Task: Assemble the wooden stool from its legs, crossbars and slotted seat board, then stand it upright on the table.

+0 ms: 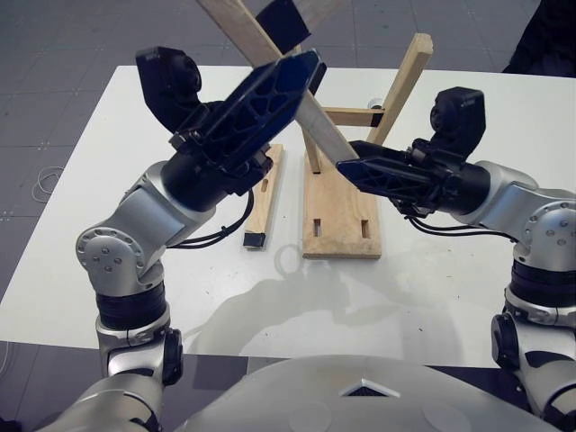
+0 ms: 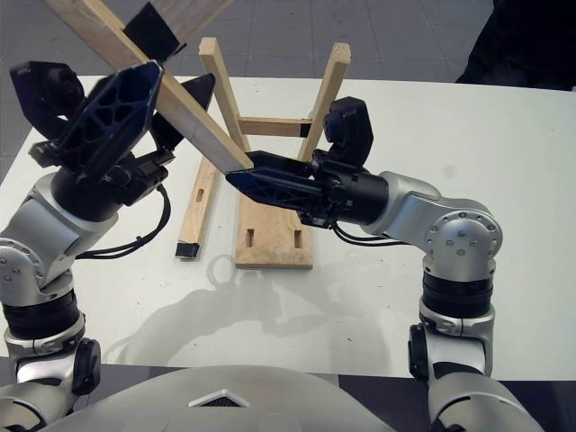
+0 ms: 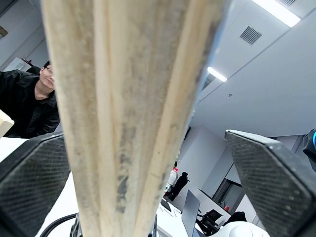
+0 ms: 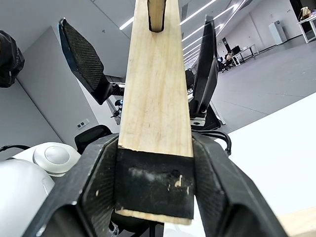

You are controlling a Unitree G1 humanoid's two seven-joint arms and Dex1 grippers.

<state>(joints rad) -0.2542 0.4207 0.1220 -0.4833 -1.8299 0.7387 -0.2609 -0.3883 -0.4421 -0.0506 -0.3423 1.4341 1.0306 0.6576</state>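
A long wooden leg (image 1: 310, 121) with a black-taped end hangs slanted above the table. My right gripper (image 1: 346, 166) is shut on that taped lower end (image 4: 153, 182). Higher up the leg, my left gripper (image 2: 157, 94) is open, one finger (image 1: 270, 90) on each side of the wood with gaps showing. Below, the slotted seat board (image 1: 340, 229) lies flat on the table. Two legs (image 1: 403, 85) joined by a crossbar (image 1: 351, 115) stand up from it. The held leg hides part of the nearer standing leg.
A loose leg (image 1: 265, 193) with a slot and a black tip lies on the white table (image 1: 450, 288), just left of the seat board. Bare tabletop stretches in front of the board and to the far right.
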